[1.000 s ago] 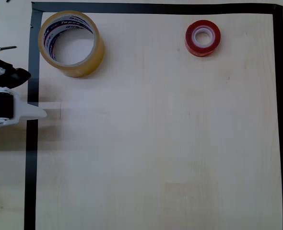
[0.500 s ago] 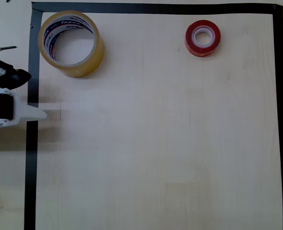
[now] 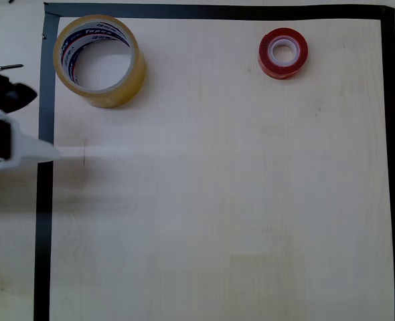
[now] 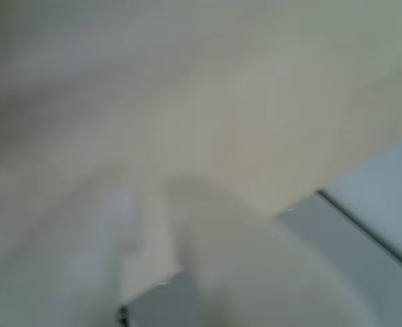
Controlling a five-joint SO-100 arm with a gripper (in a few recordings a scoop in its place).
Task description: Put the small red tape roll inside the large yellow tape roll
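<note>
Overhead view: pale, faintly grained wooden table (image 3: 217,200), matte, framed by a black tape border (image 3: 43,200). Top left, just inside the corner, the large yellow tape roll (image 3: 136,75) — translucent tan ring, wide hole, white core with blue and red print, lying flat. Top right, well apart from it, the small red tape roll (image 3: 283,52) — glossy red ring, white core, also flat on the wood. At the left edge, the gripper (image 3: 47,152): white plastic fingertip poking across the border, black motor body behind. Holding nothing; how far apart the fingers sit, cannot tell. Wrist view badly blurred — perhaps a pale fingertip (image 4: 255,272) over the tabletop.
</note>
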